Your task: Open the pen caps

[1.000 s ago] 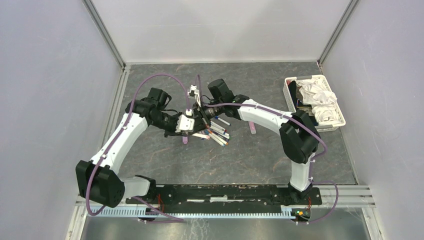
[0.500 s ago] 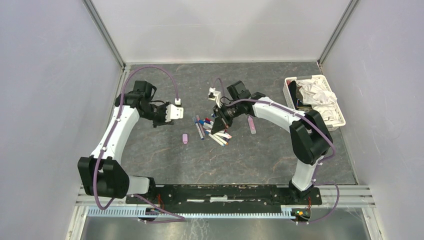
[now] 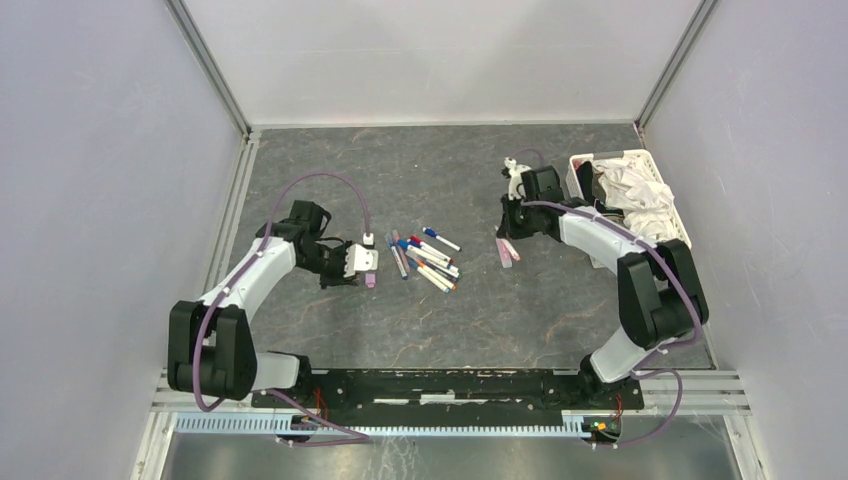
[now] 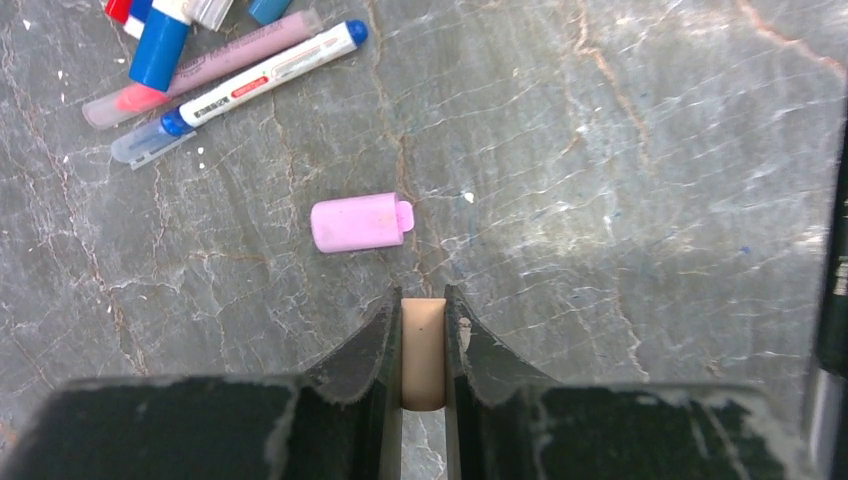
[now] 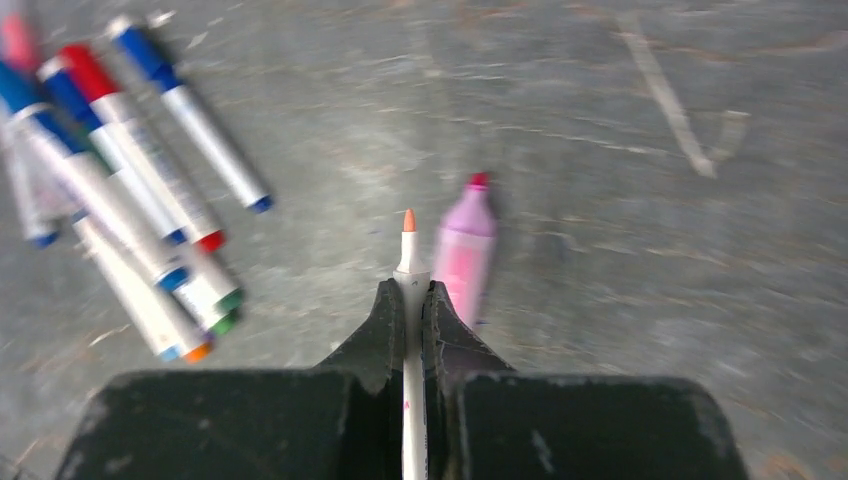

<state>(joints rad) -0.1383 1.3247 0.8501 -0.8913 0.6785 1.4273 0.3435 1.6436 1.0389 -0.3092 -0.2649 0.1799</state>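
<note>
Grey veined table (image 3: 480,310), pile of pens (image 3: 428,262) at centre, pink cap (image 4: 360,222) nearby, white basket (image 3: 578,186) at right.

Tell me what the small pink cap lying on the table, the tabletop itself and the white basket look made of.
The small pink cap is likely moulded plastic: matte, evenly coloured, with a moulded tab at one end. The dark grey tabletop looks like stone, with pale veins and a slight sheen; whether it is real stone or a printed laminate cannot be told. The white slotted basket is probably plastic, judging by its thin slotted walls.
</note>
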